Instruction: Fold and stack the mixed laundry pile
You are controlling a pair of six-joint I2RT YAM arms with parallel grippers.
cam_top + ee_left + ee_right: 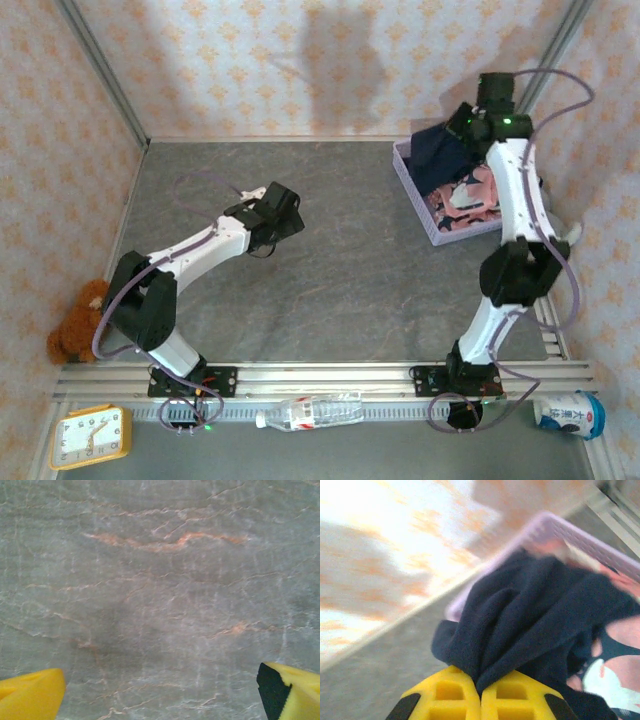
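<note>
Navy plain soft cloth point(530, 615) is pinched tight in the right gripper point(480, 692), at the far end of the lavender plastic basket point(412, 195). Over on the other side, the left gripper point(160, 695) gapes wide, well away leftward.

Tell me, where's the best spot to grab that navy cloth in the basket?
Probably a raised fold of the navy cloth, from above: it lies bunched over the basket rim, atop the pink cloth. The right gripper is shut on such a fold.
</note>
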